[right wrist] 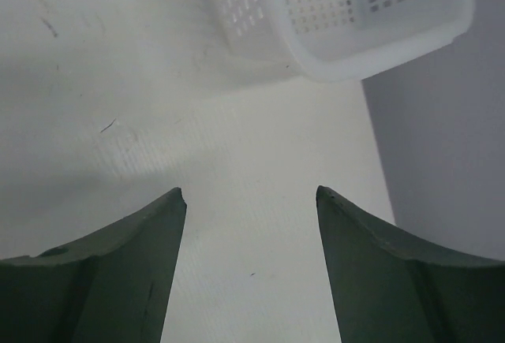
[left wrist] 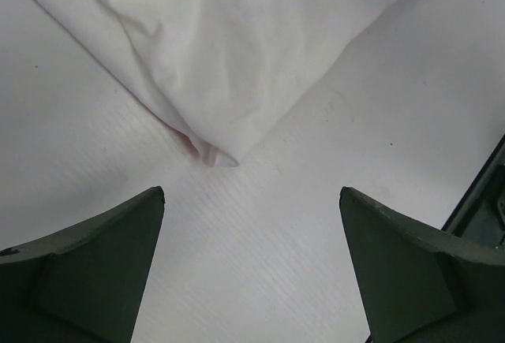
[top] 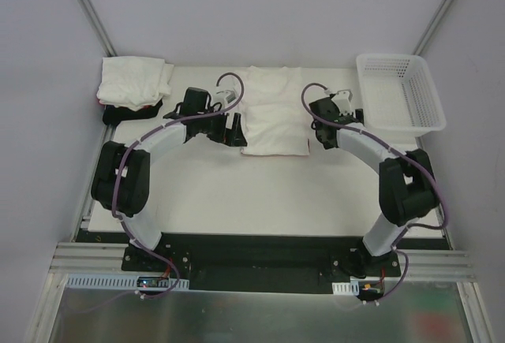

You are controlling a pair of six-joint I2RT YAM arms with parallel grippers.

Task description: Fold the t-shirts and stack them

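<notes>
I see the folded white shirt (top: 272,114) lying mid-table (top: 237,193). The left gripper (left wrist: 252,193) is spread wide, empty, just short of its corner. The right gripper (right wrist: 251,192) is wide, empty, near the basket (right wrist: 347,12).

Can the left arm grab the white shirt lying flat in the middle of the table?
Probably yes. The left gripper is open, and a corner of the white shirt lies just ahead of its fingers. Only bare table shows between them, with nothing in the way.
</notes>
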